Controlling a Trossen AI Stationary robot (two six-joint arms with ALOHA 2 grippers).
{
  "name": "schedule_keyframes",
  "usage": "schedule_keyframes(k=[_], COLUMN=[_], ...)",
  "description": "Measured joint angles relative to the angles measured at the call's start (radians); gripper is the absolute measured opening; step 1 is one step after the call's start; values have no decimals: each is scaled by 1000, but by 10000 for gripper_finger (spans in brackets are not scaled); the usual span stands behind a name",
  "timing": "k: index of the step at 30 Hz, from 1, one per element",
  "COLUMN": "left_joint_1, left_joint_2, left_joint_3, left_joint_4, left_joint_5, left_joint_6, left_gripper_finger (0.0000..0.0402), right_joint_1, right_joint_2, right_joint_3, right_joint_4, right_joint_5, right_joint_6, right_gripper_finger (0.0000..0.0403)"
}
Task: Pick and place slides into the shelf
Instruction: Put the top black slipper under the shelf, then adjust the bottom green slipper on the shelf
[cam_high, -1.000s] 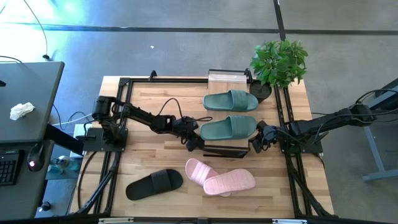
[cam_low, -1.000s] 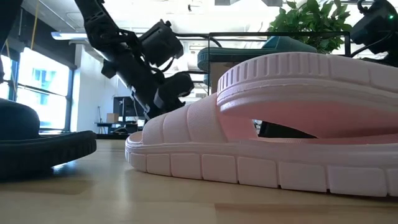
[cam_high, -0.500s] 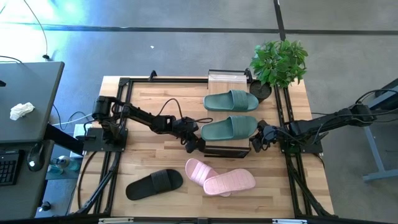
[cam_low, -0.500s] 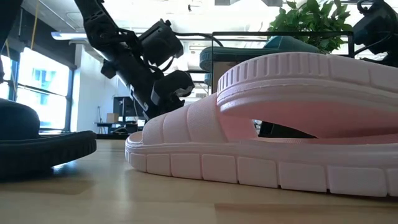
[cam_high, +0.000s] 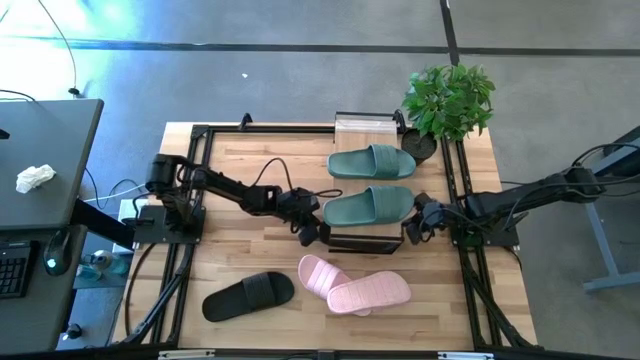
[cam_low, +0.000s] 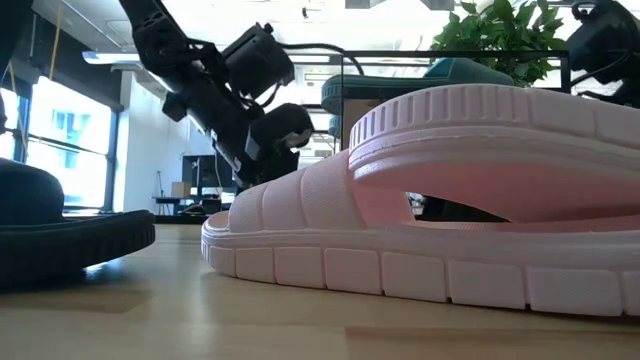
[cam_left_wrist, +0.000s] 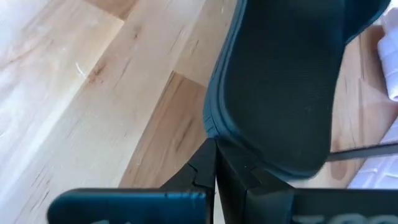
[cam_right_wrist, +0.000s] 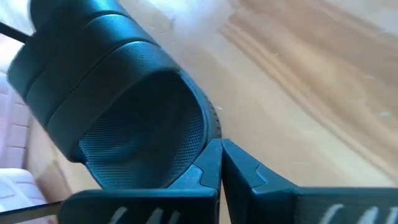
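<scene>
Seen from above, your left gripper and right gripper stand at opposite ends of the near green slide, which lies on the shelf at mid-surface. Your left wrist view shows that arm's fingers pressed together, their tips at the edge of the green slide's heel; whether they pinch its rim cannot be told. Your right wrist view shows the same arrangement at the open toe end, with the fingers closed tip to tip at the sole's edge. The far green slide lies parallel to it, one row farther back, near a potted plant at the surface's far right corner. Toward the near edge of the wooden surface, the pink slides lie overlapping, just in front of the shelf. A single black slide lies to their left, apart from them. In the low view, a pink slide fills the foreground, with the black slide at the left edge.
</scene>
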Motion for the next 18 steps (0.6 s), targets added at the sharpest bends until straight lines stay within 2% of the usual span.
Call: schedule_keyframes(k=[6,18], left_joint_1=[1,2], left_joint_2=[-52,-192], left_joint_3=[0,-1], left_joint_4=[-27,-211], left_joint_5=[-60,-140], left_joint_6=[9,31], left_gripper_finger=[0,0], right_joint_1=[0,0], right_joint_2=[-1,-36], right_joint_3=[85,236], right_joint_4=[-138,-401], right_joint_5=[34,84], right_joint_6=[-41,-25], right_gripper_finger=[0,0])
